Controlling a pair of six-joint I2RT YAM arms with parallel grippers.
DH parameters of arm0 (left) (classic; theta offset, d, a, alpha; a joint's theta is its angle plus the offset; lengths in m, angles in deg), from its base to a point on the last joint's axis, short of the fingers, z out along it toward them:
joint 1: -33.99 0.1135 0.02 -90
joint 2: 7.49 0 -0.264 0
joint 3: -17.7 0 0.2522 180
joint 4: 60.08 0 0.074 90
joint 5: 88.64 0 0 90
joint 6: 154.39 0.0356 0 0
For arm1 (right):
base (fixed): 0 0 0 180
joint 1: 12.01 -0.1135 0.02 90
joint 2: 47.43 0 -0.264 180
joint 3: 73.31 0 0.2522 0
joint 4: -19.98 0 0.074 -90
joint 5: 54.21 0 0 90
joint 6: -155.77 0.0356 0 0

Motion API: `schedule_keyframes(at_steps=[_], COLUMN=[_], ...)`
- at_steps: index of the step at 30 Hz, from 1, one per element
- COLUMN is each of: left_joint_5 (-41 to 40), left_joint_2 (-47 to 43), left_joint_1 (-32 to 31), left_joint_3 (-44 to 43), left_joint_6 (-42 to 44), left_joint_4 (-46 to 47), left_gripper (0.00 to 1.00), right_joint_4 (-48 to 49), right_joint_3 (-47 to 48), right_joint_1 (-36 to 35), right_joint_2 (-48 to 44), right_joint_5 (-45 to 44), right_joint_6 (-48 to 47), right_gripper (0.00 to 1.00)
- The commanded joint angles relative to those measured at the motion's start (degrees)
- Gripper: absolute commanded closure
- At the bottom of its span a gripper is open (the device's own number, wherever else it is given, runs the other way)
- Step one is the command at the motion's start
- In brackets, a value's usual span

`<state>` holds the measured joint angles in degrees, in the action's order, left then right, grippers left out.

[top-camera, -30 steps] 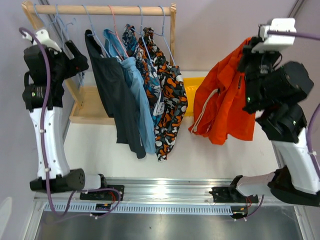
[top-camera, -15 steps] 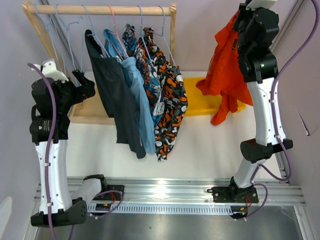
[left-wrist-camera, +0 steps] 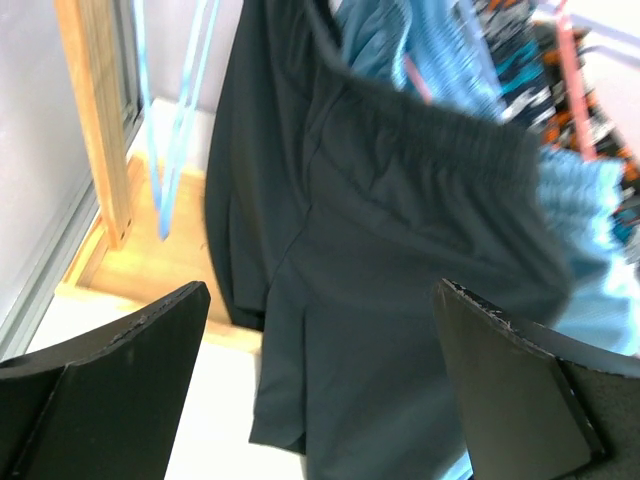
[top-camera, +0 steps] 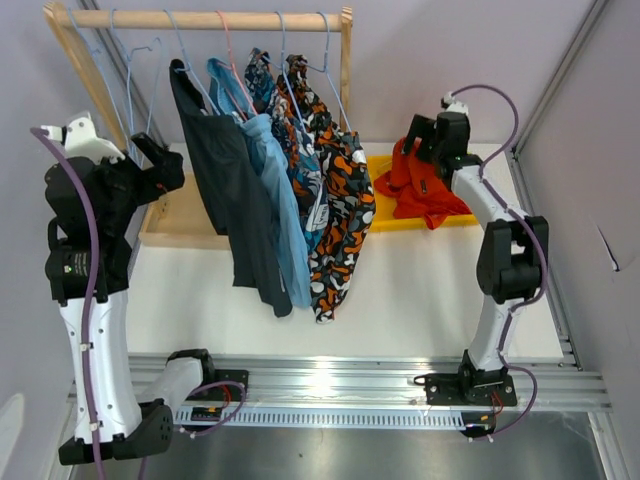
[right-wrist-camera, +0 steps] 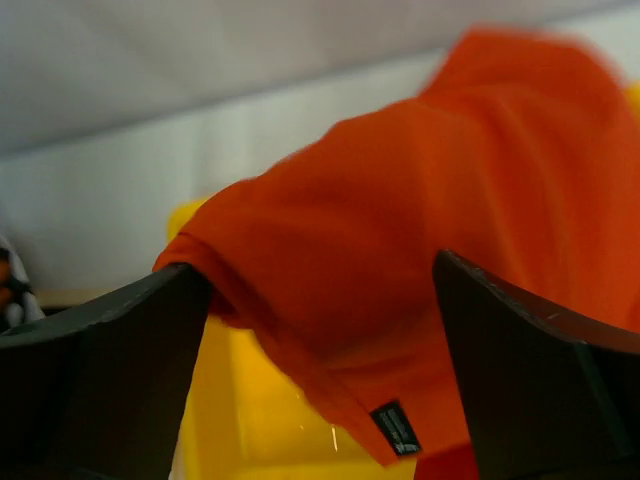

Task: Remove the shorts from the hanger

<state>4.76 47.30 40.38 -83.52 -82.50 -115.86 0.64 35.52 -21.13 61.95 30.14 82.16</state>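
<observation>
The plain orange shorts [top-camera: 418, 190] lie crumpled in the yellow bin [top-camera: 380, 170], off any hanger. My right gripper [top-camera: 424, 137] hovers just over them, open; in the right wrist view the orange shorts [right-wrist-camera: 420, 240] spread between and beyond its wide fingers [right-wrist-camera: 120, 340]. The dark grey shorts [top-camera: 228, 185], light blue shorts [top-camera: 283, 195] and two printed pairs [top-camera: 338, 195] hang on hangers from the wooden rod [top-camera: 200, 18]. My left gripper [top-camera: 163, 165] is open beside the dark grey shorts [left-wrist-camera: 390, 240], which fill the space ahead of its fingers [left-wrist-camera: 120, 380].
Empty blue hangers [top-camera: 130, 60] hang at the rod's left end. The rack's wooden base [top-camera: 180, 215] and slanted side post [left-wrist-camera: 95, 110] stand close to my left gripper. The white table [top-camera: 420, 290] runs in front of the rack and bin.
My right arm swung down from high up to the yellow bin and opened, letting go of the orange shorts, which now lie in the bin. The left arm shifted only slightly.
</observation>
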Motion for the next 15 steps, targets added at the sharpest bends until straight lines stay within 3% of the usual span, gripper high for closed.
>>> schedule_keyframes(at_steps=[1,10,15], left_joint_5=[2.57,3.81,0.21], left_joint_2=[2.42,17.09,25.88], left_joint_1=[-0.94,-7.69,-10.43], left_joint_3=[-6.66,-25.97,-31.01], left_joint_6=[-2.72,-6.06,-6.76], left_joint_4=[0.1,-2.63,-2.1], left_gripper=[0.01,0.01,0.01], right_joint_4=[0.49,2.07,-0.03], right_joint_3=[1.44,-12.78,-20.35], right_joint_1=[1.65,1.92,1.74], right_joint_2=[1.0,-14.0,-24.64], right_joint_5=[4.95,3.71,5.03], right_joint_6=[5.68,4.8,4.98], right_gripper=[0.01,0.0,0.01])
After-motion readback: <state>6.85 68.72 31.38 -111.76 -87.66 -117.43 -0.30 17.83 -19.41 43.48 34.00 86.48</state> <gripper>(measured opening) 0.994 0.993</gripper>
